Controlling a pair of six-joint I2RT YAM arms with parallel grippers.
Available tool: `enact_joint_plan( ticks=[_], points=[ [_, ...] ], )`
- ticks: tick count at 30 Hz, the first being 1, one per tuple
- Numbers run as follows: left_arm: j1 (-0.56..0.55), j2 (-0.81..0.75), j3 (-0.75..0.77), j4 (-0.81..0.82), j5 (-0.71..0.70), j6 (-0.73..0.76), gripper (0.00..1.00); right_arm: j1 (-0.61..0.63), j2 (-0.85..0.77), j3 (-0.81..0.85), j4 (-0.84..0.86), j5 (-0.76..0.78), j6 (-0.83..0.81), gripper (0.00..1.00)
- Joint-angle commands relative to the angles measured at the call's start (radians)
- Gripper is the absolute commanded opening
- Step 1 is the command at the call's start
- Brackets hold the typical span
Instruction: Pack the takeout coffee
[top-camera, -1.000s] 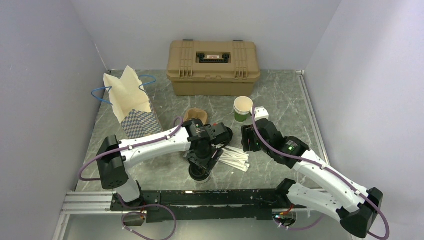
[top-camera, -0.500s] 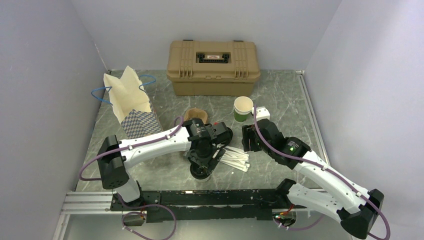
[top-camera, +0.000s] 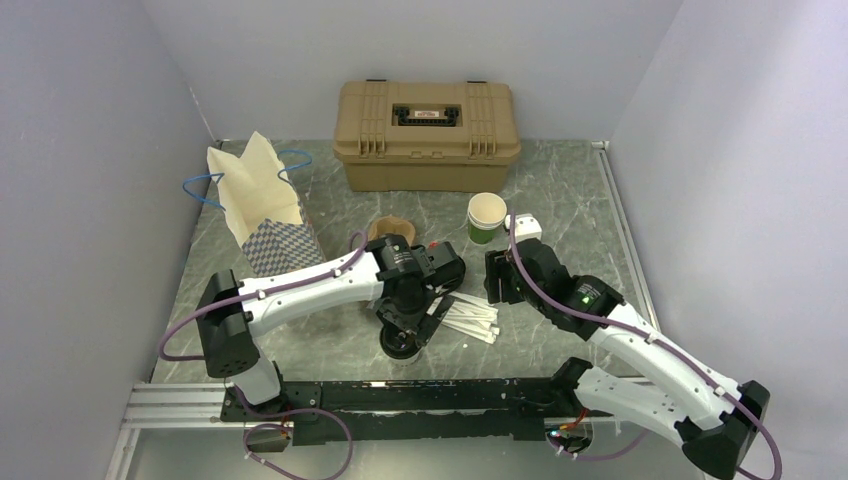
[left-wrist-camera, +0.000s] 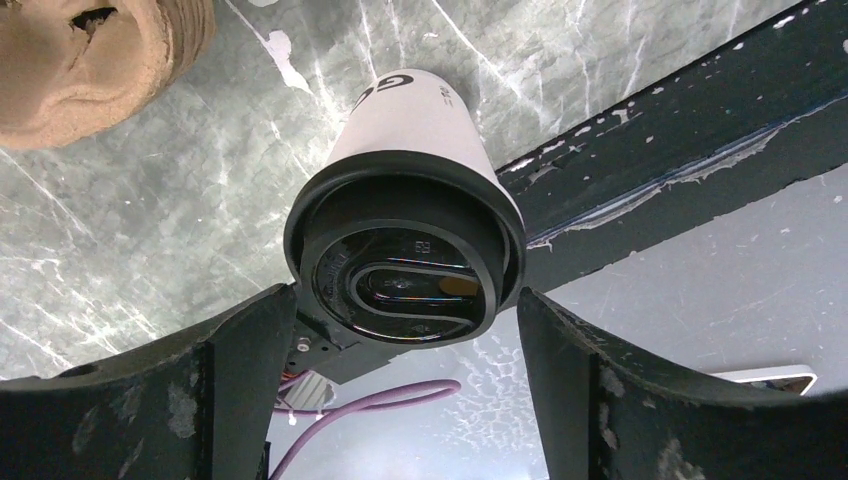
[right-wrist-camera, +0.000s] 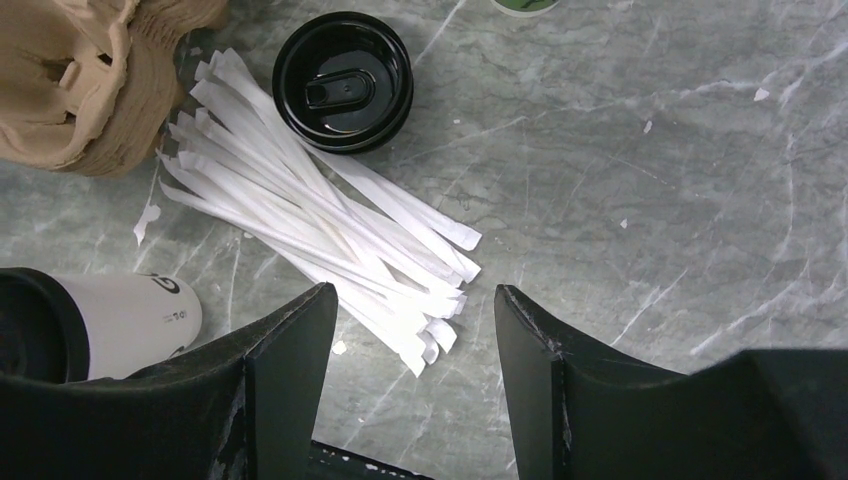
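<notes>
The takeout coffee (left-wrist-camera: 405, 215), a pale cup with dark lettering and a black lid, stands upright near the table's front edge (top-camera: 400, 347). It also shows at the lower left of the right wrist view (right-wrist-camera: 120, 320). My left gripper (left-wrist-camera: 405, 300) hangs directly over it, open. Its fingers (left-wrist-camera: 250, 350) flank the lid, and a gap shows on the right side. My right gripper (right-wrist-camera: 415, 300) is open above the table with nothing between its fingers, next to the ends of a bundle of white paper-wrapped sticks (right-wrist-camera: 330, 220).
A paper bag (top-camera: 262, 205) with blue handles stands open at the back left. A tan toolbox (top-camera: 427, 135) sits at the back, a green cup (top-camera: 485, 218) in front of it. A brown pulp carrier (right-wrist-camera: 90, 80) and a loose black lid (right-wrist-camera: 343, 80) lie mid-table. A black rail (top-camera: 450, 395) runs along the near edge.
The left gripper's jaws have spread wider around the coffee's lid. The right arm has barely moved.
</notes>
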Motion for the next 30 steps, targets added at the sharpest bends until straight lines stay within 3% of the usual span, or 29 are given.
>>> enact_joint_plan(
  ticks=[1, 10, 15, 23, 30],
  points=[
    [-0.008, -0.007, 0.056, -0.014, -0.023, -0.001, 0.87, 0.004, -0.025, 0.002, 0.011, -0.003, 0.009, 0.63],
    [-0.008, -0.04, 0.123, 0.001, -0.008, 0.02, 0.89, 0.004, -0.04, 0.01, 0.021, -0.068, -0.004, 0.63],
    [-0.007, -0.085, 0.121, -0.036, -0.122, -0.004, 0.87, 0.004, -0.081, -0.014, 0.05, -0.166, -0.02, 0.61],
    [0.017, -0.214, 0.009, -0.002, -0.169, -0.052, 0.78, 0.02, -0.107, -0.04, 0.109, -0.348, -0.027, 0.48],
    [0.068, -0.33, -0.13, 0.068, -0.115, -0.073, 0.71, 0.102, -0.074, -0.02, 0.145, -0.414, -0.015, 0.44]
  ],
)
